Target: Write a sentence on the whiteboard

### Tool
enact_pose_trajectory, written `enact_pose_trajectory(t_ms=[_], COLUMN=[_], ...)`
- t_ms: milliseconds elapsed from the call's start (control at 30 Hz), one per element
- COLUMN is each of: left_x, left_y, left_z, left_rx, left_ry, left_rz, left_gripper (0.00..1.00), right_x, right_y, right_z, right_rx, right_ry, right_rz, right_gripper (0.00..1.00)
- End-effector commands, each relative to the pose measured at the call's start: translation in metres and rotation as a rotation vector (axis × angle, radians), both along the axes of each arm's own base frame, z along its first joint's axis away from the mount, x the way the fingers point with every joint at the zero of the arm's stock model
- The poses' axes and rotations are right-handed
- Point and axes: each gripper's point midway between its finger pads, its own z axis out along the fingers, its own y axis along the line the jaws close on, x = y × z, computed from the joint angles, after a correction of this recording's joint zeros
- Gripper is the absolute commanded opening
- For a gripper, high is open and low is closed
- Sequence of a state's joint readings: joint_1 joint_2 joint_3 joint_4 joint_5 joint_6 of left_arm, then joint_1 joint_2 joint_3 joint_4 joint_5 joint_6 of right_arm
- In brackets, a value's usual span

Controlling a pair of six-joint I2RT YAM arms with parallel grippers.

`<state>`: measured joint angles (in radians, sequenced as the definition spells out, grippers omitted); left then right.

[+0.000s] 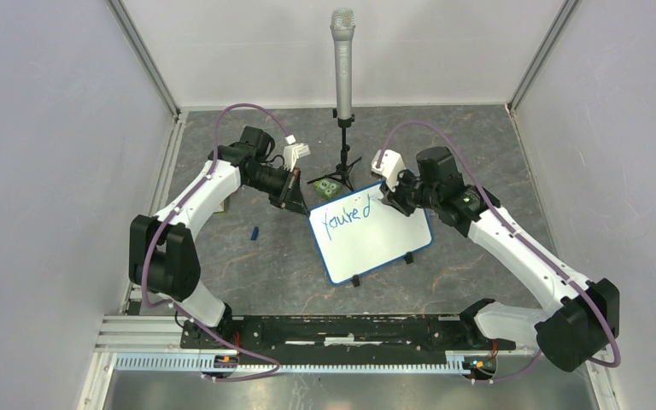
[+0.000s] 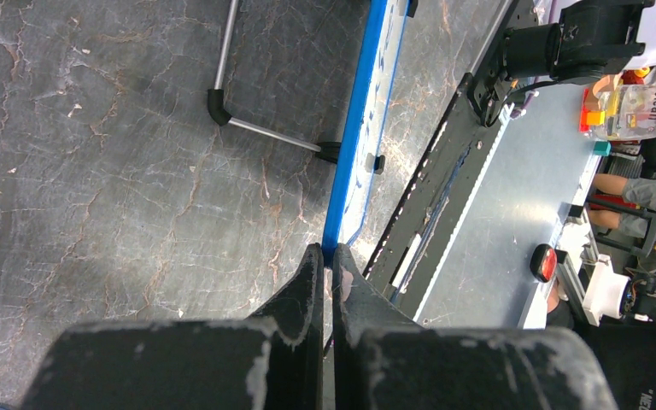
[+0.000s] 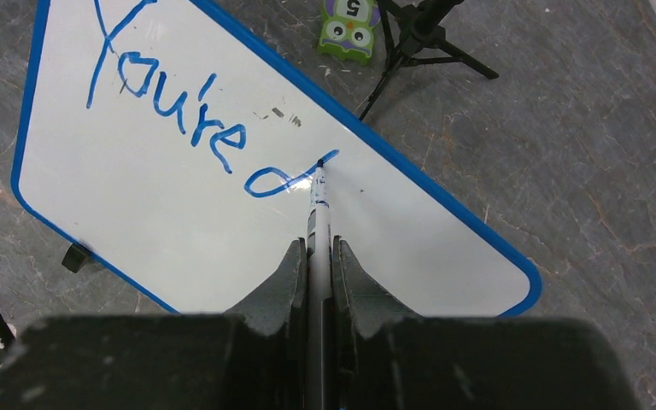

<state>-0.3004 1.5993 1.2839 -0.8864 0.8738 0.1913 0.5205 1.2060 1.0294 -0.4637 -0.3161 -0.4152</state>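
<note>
Jaws on the right arm are narrow, clamped on a marker (image 3: 318,222) held in line with the fingers, probably so wrist motion maps straight to the stroke. The tip is touching the whiteboard (image 3: 137,222) on the stem of a "d". Left jaws are pinched flat on the whiteboard's blue edge (image 2: 359,111) at its far-left corner. That looks like an anchor, so pen pressure doesn't skid the board on its small black feet (image 1: 355,280). The board (image 1: 371,243) sits mid-table between the arms, turned diagonally. The sentence (image 3: 179,111) reads "You're" plus an unfinished "d", all in the upper half, so the lower half is free for a second line. My read: early in word two, most of the text not yet written. Hard to make out:
- Top view: the right wrist covers the pen tip, so contact is only confirmed from the right wrist camera.
- Left wrist view: shows the board edge-on, so the text is unreadable and the grip depth unclear.
- Right wrist view: the top of the "Y" is cropped.

Behind the board are a microphone on a tripod stand (image 1: 342,51) and a green owl tile marked 5 (image 3: 350,26). A small blue object (image 1: 254,232) lies on the table (image 1: 265,265), possibly the marker's cap, too small to tell.
</note>
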Motion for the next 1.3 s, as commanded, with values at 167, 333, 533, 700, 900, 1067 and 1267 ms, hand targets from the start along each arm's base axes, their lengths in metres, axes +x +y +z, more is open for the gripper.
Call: enact_pose_trajectory(t_ms=[167,333,533,700,900,1067,1267], left_x=[-0.001,-0.001,-0.001,-0.001,-0.002,-0.003,-0.003], left_y=[0.000,0.000,0.000,-0.001,-0.001,-0.001,-0.001], left_z=[0.005,0.004,0.004,0.006,0.007,0.008,0.007], left_rx=[-0.017,-0.015,-0.016,-0.021,-0.028,-0.030,-0.025], left_ry=[-0.050,-0.048,-0.047,-0.049,-0.047,-0.050,-0.051], left_rz=[-0.036,-0.035,-0.037,-0.038,-0.040,-0.041,-0.039], left_gripper=[0.03,0.02,0.03,0.03,0.02,0.03,0.03], right_x=[-0.019,-0.023,-0.023,-0.017,-0.010,-0.004,-0.002], right_y=[-0.004,-0.009,-0.011,-0.010,-0.009,-0.006,-0.003], right_z=[-0.015,-0.022,-0.015,0.010,0.017,0.016,0.012], right_rx=[0.008,-0.021,-0.034,-0.017,-0.011,-0.002,-0.005], right_ry=[0.048,0.053,0.037,-0.009,-0.036,-0.039,-0.028], right_rz=[0.024,0.030,0.034,0.030,0.015,0.006,0.010], right_gripper=[0.00,0.00,0.00,0.00,0.00,0.00,0.00])
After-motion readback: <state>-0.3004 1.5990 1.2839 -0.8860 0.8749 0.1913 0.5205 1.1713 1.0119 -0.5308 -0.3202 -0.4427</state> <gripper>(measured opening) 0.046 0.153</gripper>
